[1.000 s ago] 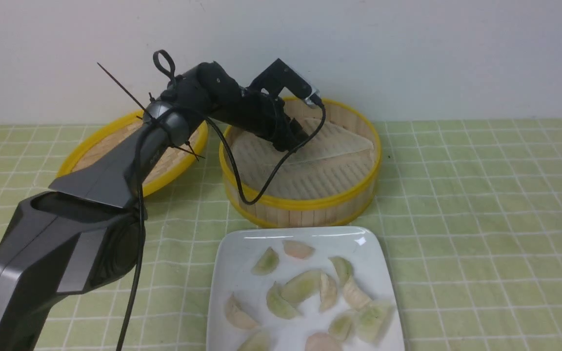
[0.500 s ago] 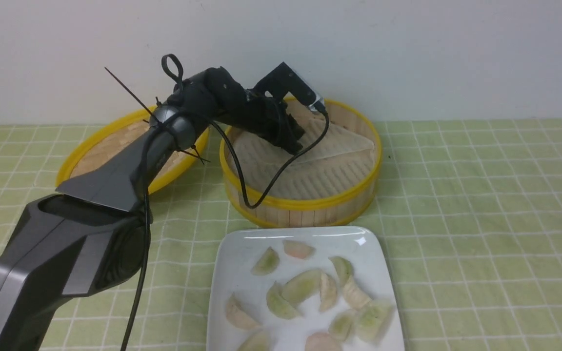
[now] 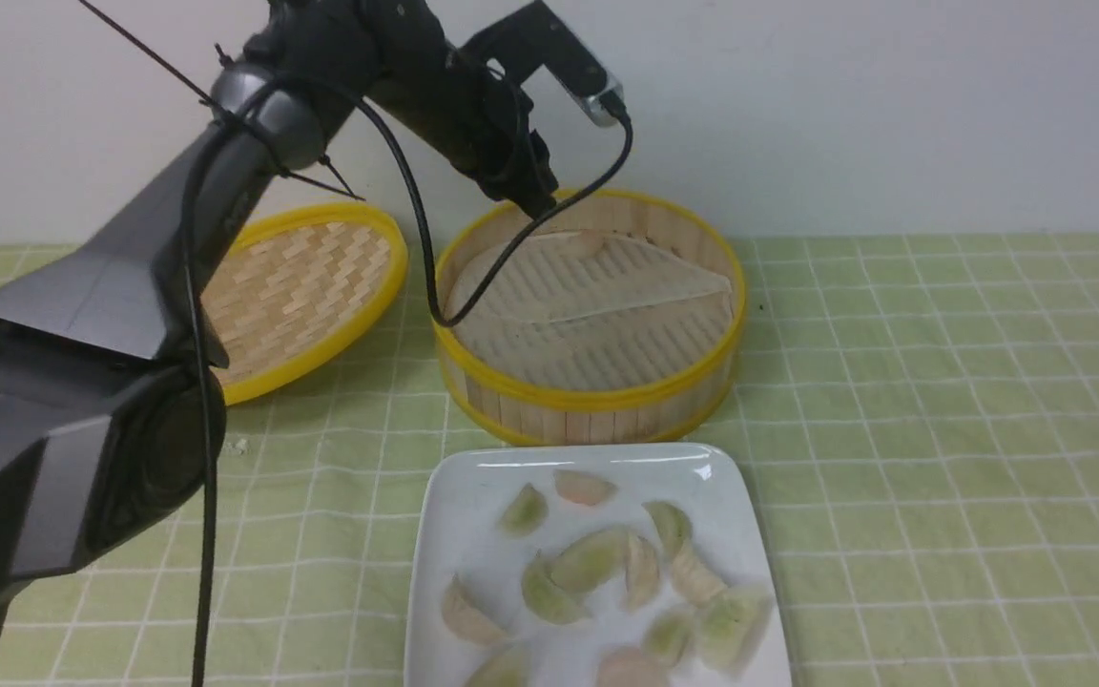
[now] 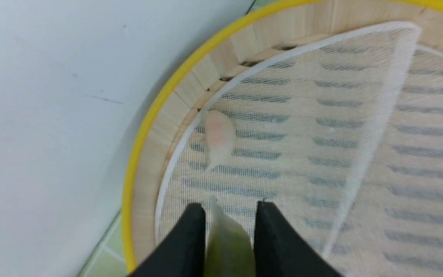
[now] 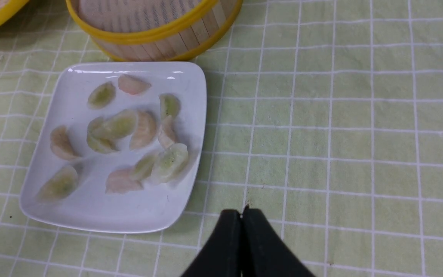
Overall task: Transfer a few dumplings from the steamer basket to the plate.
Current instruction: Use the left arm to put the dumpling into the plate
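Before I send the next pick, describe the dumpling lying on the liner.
In the round bamboo steamer basket, look on the whitish liner sheet, near the slatted wall. The dumpling is small and pale pinkish; unlike the greenish one, it is not between the left hand's fingers.

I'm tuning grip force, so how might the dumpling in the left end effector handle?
The dumpling is probably soft and easily torn, given its thin, translucent edge. It may be slippery too: its skin looks moist. It seems light, being small beside the basket.
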### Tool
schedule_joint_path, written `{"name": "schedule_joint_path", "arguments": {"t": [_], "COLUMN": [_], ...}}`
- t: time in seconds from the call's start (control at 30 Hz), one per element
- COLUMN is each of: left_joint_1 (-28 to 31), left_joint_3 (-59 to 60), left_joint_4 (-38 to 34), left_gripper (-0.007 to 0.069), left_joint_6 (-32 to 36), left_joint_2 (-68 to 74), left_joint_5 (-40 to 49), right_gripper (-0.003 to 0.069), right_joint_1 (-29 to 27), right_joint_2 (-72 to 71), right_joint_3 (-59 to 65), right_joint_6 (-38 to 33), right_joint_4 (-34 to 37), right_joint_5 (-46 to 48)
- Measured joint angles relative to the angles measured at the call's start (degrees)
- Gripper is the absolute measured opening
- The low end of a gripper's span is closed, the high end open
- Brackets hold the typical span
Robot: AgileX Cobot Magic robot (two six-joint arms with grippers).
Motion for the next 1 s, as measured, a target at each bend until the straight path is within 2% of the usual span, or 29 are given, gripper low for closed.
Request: {"name": "schedule_joint_path", "arguments": {"t": [0.2,0.33,0.53,0.6,0.67,0.8,0.87,1.0], "left_joint_1": [0.0,0.1,0.2,0.2,0.0,-0.8,-2.3,-6.0], "left_joint_3": [0.0,0.1,2.2,5.0,14.5,30.0,40.7,52.7], "left_joint_4": [-0.4,-0.1,-0.3,-0.4,-0.5,-0.6,-0.6,-0.6], "left_gripper": [0.0141,0.0141,0.0141,0.0141,0.0141,0.0141,0.0141,0.0141], "left_joint_6": [-2.6,-6.0,-22.6,-24.9,-27.2,-27.8,-27.8,-27.7], "left_joint_2": [-1.5,-3.8,-11.9,-14.7,-21.1,-29.4,-34.2,-37.1], "left_joint_5": [8.6,10.3,10.6,10.6,10.6,10.5,10.5,10.5], "right_gripper": [-0.0015,-0.0015,-0.0015,-0.0015,-0.0015,-0.0015,-0.0015,-0.0015], "right_joint_1": [0.0,0.0,0.0,0.0,0.0,0.0,0.0,0.0], "right_joint_2": [0.0,0.0,0.0,0.0,0.0,0.0,0.0,0.0], "right_joint_3": [0.0,0.0,0.0,0.0,0.0,0.0,0.0,0.0], "right_joint_6": [0.0,0.0,-0.1,-0.1,-0.1,-0.1,-0.5,-2.2], "right_joint_4": [0.0,0.1,0.1,0.1,0.1,0.1,0.1,0.1], "right_joint_5": [0.0,0.0,0.0,0.0,0.0,0.0,0.0,0.0]}}
